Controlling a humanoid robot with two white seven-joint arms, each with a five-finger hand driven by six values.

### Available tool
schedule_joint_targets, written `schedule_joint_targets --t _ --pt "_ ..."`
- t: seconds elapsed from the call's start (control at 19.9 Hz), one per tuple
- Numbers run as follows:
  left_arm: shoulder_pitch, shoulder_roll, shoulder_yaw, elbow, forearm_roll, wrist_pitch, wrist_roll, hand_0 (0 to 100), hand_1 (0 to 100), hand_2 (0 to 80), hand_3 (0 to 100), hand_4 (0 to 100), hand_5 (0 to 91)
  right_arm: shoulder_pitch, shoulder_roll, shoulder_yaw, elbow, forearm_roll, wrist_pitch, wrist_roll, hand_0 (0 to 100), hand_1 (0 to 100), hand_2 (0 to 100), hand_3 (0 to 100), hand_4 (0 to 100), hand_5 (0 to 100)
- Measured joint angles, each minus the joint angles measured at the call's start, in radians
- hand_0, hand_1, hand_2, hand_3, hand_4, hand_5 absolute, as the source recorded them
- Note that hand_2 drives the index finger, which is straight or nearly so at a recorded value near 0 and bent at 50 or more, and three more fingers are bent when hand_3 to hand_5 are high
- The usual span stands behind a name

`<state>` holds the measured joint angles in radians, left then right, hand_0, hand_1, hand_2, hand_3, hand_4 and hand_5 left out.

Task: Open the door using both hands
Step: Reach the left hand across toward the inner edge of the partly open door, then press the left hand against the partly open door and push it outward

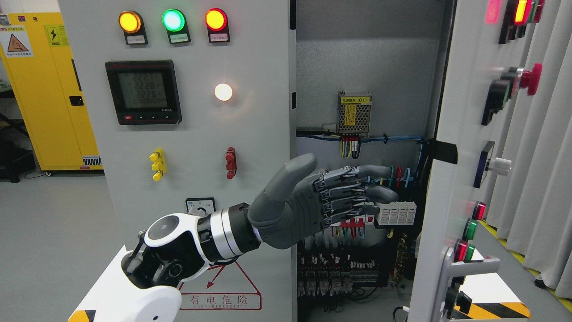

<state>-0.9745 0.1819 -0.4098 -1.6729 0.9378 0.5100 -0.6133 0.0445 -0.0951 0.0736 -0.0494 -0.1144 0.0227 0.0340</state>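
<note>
The grey cabinet's right door [451, 89] stands swung open toward me, its edge running down the right of the head view, with a silver handle [469, 267] low on it. The left door [250, 134] is closed and carries lamps and a meter. My left hand [357, 193] reaches from the lower left into the opening, fingers stretched flat and pointing right, holding nothing. Its fingertips [388, 195] stop a little short of the open door's inner edge. A white platform with yellow-black stripes [491, 300] shows at the bottom right; my right hand is not in view.
Inside the cabinet are a power supply [354, 114], coloured wires and rows of breakers [395, 212] just behind my left hand. A yellow safety cabinet [44, 89] stands at the far left. A pale curtain [549, 179] hangs at the right.
</note>
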Motion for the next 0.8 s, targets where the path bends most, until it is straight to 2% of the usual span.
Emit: schedule_joint_targets --t 0.15,0.25,0.4,0.8 --pt "-0.026 0.006 -0.031 0.009 0.048 -0.004 0.008 0 9 5.1 22 17 0.0 0.000 0.000 0.000 0.000 0.000 0.000 0.000 21 6 0 0 0 0" --pt "-0.047 0.010 -0.052 0.018 0.090 -0.006 0.021 0 0 0.0 10 15 0.0 0.000 0.000 0.000 0.000 0.000 0.000 0.000 21 6 0 0 0 0" --pt "-0.076 0.015 -0.082 0.034 0.143 -0.007 0.034 0 0 0.0 0 8 0.0 0.000 0.000 0.000 0.000 0.000 0.000 0.000 21 6 0 0 0 0" --pt "-0.144 0.026 -0.162 0.075 0.211 -0.009 0.038 0 0 0.0 0 7 0.0 0.000 0.000 0.000 0.000 0.000 0.000 0.000 21 6 0 0 0 0"
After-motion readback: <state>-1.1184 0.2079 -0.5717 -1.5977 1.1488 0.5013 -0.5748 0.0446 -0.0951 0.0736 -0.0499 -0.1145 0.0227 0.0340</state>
